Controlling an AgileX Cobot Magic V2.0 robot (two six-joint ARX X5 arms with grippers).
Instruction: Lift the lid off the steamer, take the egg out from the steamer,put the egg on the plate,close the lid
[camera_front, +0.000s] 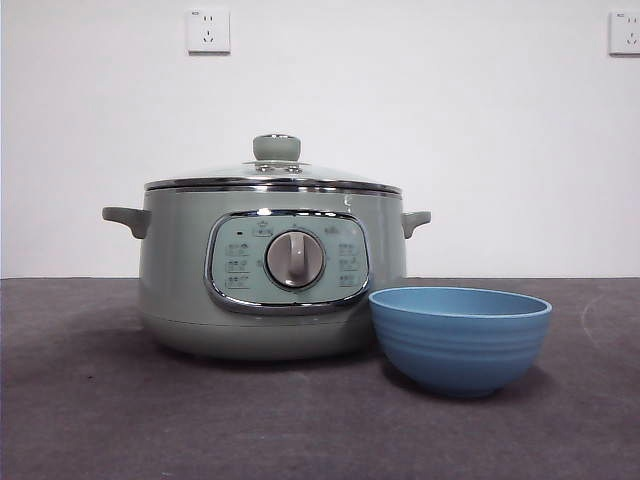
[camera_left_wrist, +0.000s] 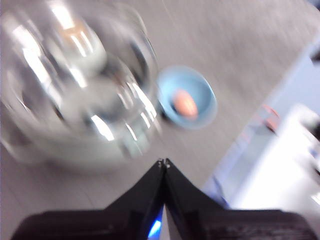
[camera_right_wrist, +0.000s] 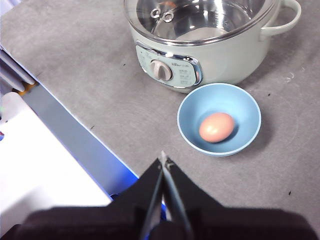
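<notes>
Jaws pressed together and holding nothing on both arms: left gripper (camera_left_wrist: 163, 161) tips meet in its blurred wrist view, right gripper (camera_right_wrist: 163, 159) tips meet likewise. Both hang high, clear of the table (camera_front: 90, 420); neither appears in the front view.

Egg (camera_right_wrist: 217, 127) lies in the bottom of the plate (camera_right_wrist: 190, 107), brown against blue, touching nothing else. Plate stands on the table just beside the steamer (camera_front: 180, 290), before its dial (camera_front: 295, 260) side and a little off to one side.

Lid (camera_front: 275, 175) sits flat on the steamer's rim, knob (camera_front: 276, 147) upright at centre; right wrist view shows glass over an apparently bare steel interior.

Judgement: all four steps look done, lid seated again. Nothing seems left beyond the arms drawing clear. Left wrist view too smeared to confirm lid seating; front view settles it.
</notes>
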